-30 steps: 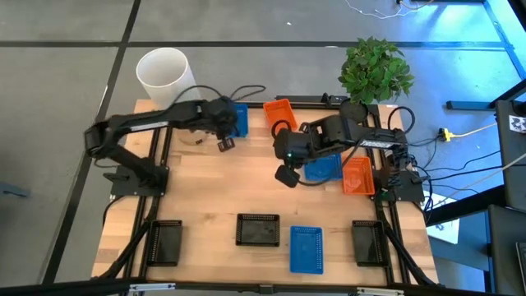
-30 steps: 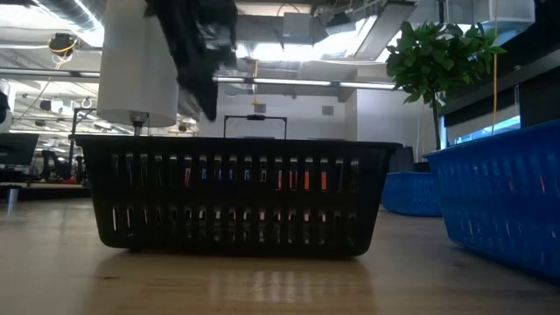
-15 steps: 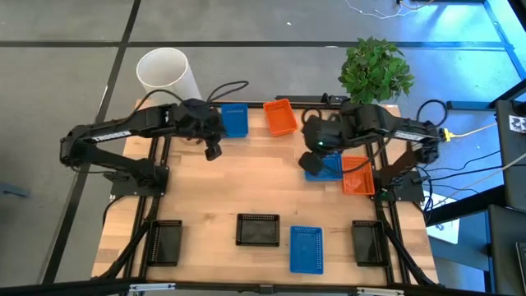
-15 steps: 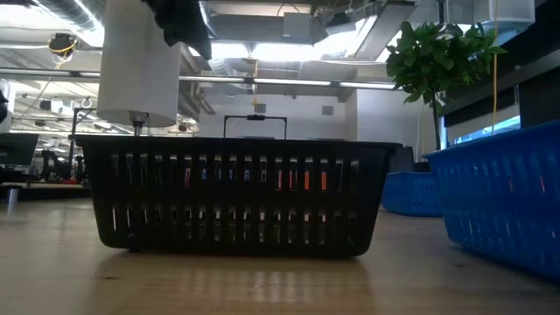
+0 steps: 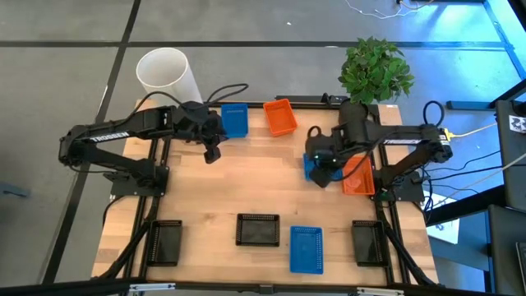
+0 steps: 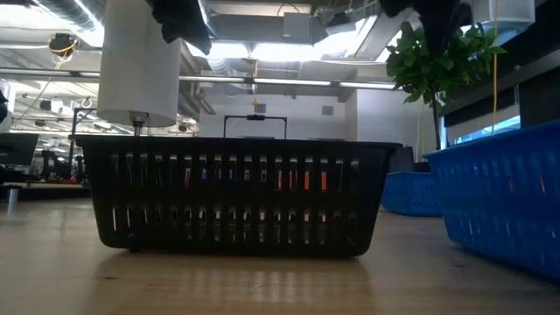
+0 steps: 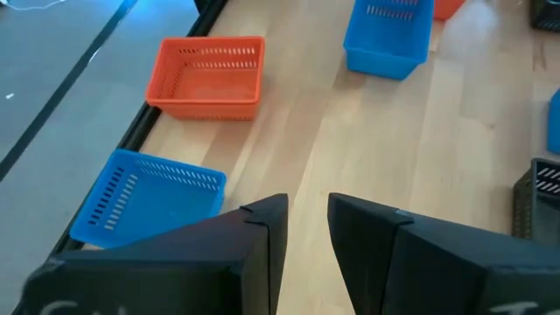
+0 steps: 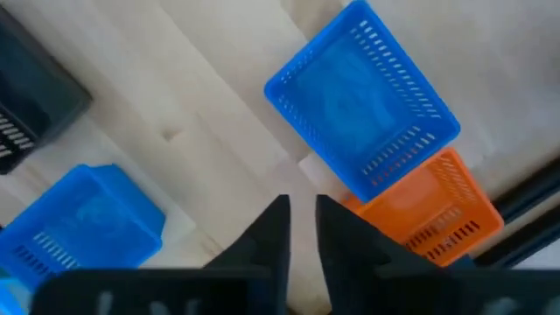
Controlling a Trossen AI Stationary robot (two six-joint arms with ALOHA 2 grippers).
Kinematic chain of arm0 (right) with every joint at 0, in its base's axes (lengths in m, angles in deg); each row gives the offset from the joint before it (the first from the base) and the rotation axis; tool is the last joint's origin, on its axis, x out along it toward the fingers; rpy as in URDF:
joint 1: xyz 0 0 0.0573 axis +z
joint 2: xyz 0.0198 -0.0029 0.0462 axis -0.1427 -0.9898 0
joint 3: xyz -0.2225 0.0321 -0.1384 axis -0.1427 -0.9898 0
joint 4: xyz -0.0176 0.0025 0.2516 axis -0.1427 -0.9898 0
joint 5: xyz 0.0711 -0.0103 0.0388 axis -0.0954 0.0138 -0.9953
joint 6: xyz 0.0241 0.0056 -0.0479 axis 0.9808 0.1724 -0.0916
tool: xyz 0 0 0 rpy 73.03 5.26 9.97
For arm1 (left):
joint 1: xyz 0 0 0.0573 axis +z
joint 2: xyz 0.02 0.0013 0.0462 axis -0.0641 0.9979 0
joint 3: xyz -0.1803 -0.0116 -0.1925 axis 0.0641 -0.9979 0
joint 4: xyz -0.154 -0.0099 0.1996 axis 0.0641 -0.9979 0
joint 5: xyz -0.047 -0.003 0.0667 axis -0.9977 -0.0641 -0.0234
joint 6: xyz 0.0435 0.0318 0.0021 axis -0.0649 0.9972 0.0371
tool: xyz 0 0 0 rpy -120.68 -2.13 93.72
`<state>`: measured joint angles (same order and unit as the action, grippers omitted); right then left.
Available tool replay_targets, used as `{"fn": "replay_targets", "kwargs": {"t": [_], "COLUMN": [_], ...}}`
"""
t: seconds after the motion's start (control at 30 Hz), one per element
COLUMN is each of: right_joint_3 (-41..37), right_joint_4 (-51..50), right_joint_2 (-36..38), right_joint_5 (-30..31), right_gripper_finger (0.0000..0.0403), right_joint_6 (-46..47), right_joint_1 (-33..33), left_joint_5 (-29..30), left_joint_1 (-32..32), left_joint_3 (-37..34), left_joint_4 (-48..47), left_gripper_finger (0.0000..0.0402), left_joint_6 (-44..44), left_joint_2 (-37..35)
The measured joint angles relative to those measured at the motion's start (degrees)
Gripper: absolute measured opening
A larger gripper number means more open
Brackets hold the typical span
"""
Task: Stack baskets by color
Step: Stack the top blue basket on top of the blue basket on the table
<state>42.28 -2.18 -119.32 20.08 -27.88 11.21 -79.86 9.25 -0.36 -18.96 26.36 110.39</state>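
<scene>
The wooden table (image 5: 246,189) fills the middle of the high view. The white cylinder (image 5: 164,74) is seen at upper left, the plant (image 5: 376,70) at upper right. Three black baskets (image 5: 258,229) and a blue basket (image 5: 306,248) are lined along the lower edge. Another blue basket (image 5: 234,120) and an orange basket (image 5: 280,117) are set at upper centre. At centre right, a blue basket (image 8: 363,109) is touched by an orange one (image 8: 433,210). The left gripper (image 5: 212,151) is held empty, fingers (image 7: 262,236) slightly apart. The right gripper (image 5: 322,174) is held empty, fingers (image 8: 276,232) narrowly parted.
</scene>
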Motion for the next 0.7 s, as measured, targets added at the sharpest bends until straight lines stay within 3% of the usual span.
{"fn": "replay_targets", "kwargs": {"t": [0.23, 0.53, 0.7], "right_joint_3": [-7.9, -18.5, -22.6], "right_joint_4": [6.9, 16.2, 20.1], "right_joint_2": [0.0, -0.1, -0.1], "right_joint_5": [-0.6, -1.0, -5.0], "right_gripper_finger": [0.0114, 0.0117, 0.0117], "right_joint_6": [-10.0, -20.2, -25.5], "right_joint_1": [-0.3, -0.7, -1.4], "left_joint_5": [0.0, 0.0, 0.0], "left_joint_1": [0.0, 0.0, 0.0], "left_joint_3": [0.0, 0.0, 0.0], "left_joint_4": [0.3, 0.0, 0.1], "left_gripper_finger": [0.0077, 0.0077, 0.0077], "left_joint_6": [-0.1, -1.6, -2.2], "left_joint_2": [-1.3, -1.0, -1.0]}}
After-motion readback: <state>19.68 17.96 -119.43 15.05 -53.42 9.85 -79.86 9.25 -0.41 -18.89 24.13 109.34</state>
